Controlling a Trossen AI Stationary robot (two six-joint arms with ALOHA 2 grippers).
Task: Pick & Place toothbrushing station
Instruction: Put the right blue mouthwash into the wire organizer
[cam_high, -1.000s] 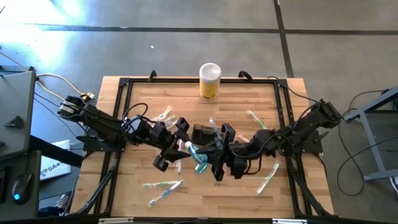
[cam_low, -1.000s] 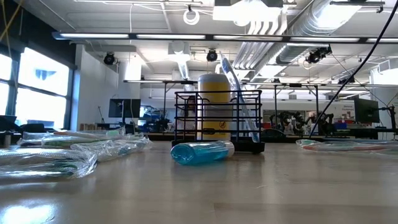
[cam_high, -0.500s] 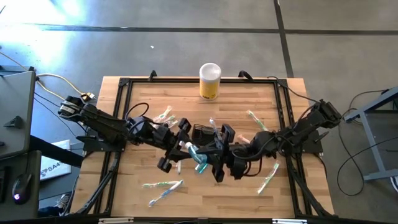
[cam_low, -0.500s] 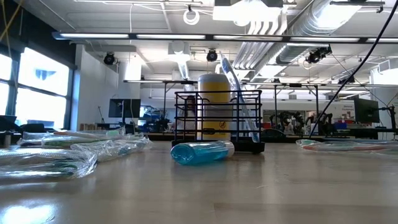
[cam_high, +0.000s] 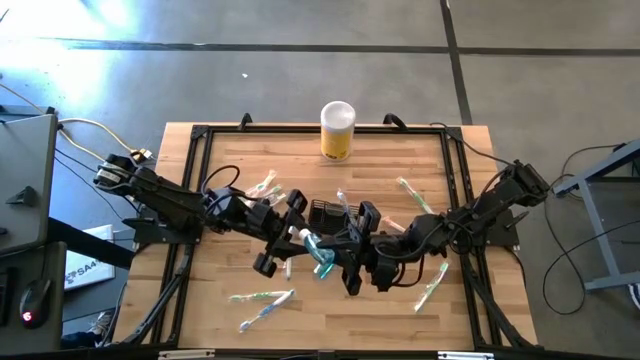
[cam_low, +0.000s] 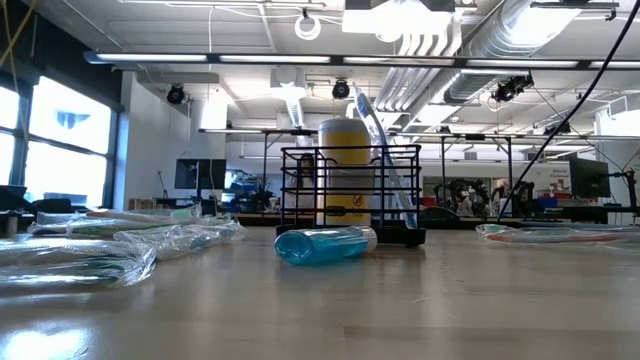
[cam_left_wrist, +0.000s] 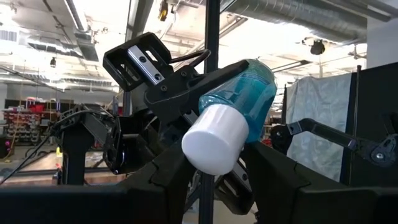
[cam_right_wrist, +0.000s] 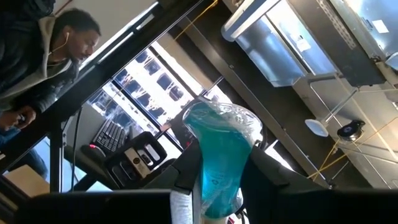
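At the wooden surface's (cam_high: 400, 300) middle, left gripper (cam_high: 301, 238) and right gripper (cam_high: 338, 254) both clamp their jaws on the white-capped blue plastic bottle (cam_high: 318, 248), beside the black wire-mesh caddy (cam_high: 324, 213).

Bright overhead ceiling lights, window glare, blurred foreground tabletop (cam_low: 320, 310)

Both arms are black, built of chunky jointed segments with thin black cables looping along them. The left arm (cam_high: 170, 205) carries a yellow cable at its base; the right arm (cam_high: 495, 210) does not. Its gripper's jaw block (cam_left_wrist: 140, 62), beside the black wire caddy (cam_high: 325, 213), bears a silver plate with screws.
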